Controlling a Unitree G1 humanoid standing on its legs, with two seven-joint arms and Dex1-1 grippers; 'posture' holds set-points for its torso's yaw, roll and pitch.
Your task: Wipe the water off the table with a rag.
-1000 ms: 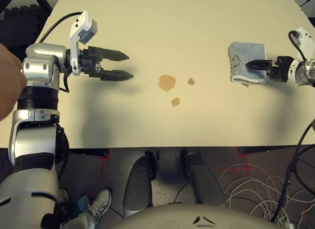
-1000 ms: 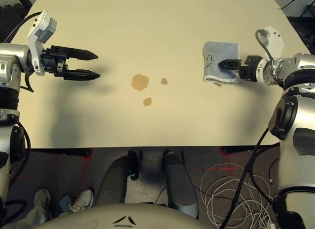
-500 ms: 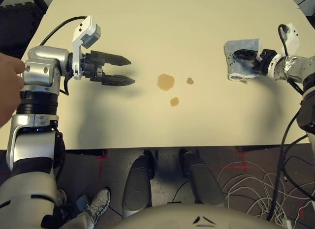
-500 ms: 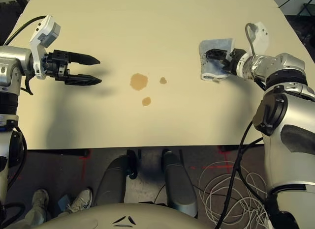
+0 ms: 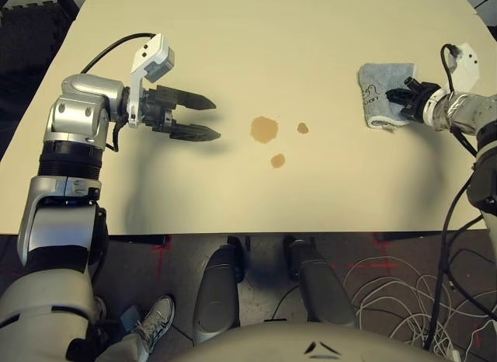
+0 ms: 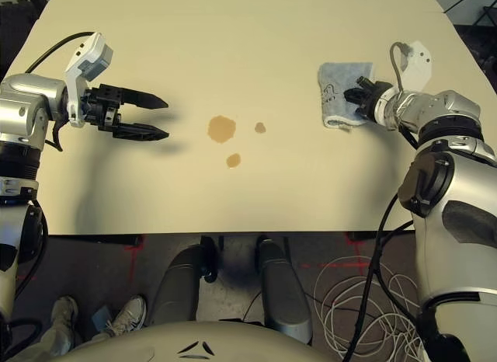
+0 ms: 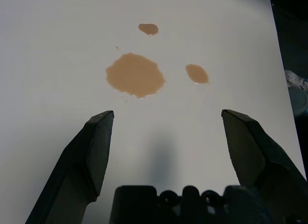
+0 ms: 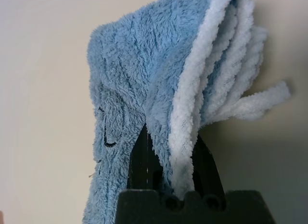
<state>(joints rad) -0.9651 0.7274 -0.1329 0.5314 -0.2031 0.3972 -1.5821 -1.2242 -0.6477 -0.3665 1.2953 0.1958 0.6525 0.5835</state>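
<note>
1. Overhead, in the left eye view, the right tool (image 5: 401, 95) is at the far right of the bench (image 5: 256, 36), clenched on the near-right edge of the rag (image 5: 382, 103). The cloth looks bunched under the grip, which suits dragging it as a pad rather than spreading it flat. The water (image 5: 264, 129) sits mid-bench as 3 amber spots, 1 large and 2 small, well apart from the rag, so the wipe has not yet reached them.

2. Likewise in the right eye view, the left tool (image 6: 159, 118) hovers to the left of the spots with its 2 fingers spread and nothing between them. It points toward the spill but stays clear of it, probably held out of the rag's path. The bench is a plain, matte cream top. Below its near edge lie a dark floor with red tape marks and loose white cables (image 6: 365, 300).

3. Next, the left wrist view looks along the released fingers at the 3 spots, which lie ahead of the tips on bare, smooth surface. A dark strip of floor runs past the bench edge.

4. Finally, the right wrist view shows folded layers of blue terry with white edging pinched between the black fingers (image 8: 140, 161), with the dark line drawing on one face. Several layers are caught at once, a firm hold for pulling.
</note>
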